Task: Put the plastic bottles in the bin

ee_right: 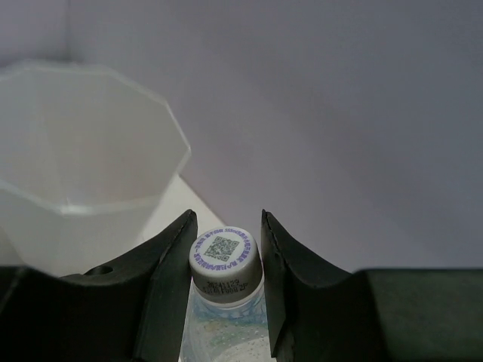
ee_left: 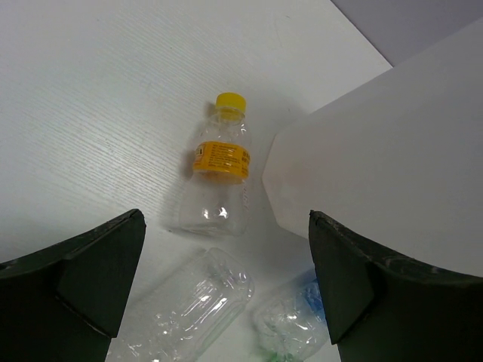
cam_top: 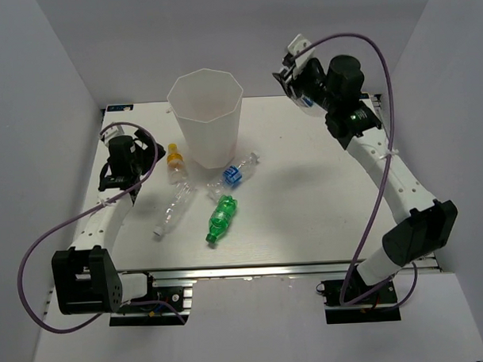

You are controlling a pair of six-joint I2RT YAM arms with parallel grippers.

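Our right tool [ee_right: 226,241] is clamped on a white-capped clear bottle [ee_right: 224,264], held in the air at 2 o'clock from the bin [cam_top: 208,142]. Our left tool [ee_left: 226,226] hangs at the bin's 8 o'clock with its fingers apart. A yellow-capped bottle [cam_top: 176,163], a blue-labelled bottle [cam_top: 236,174], a green bottle [cam_top: 221,218] and a plain clear bottle [cam_top: 171,214] lie on the bench [cam_top: 306,202] around the bin's 6 o'clock.
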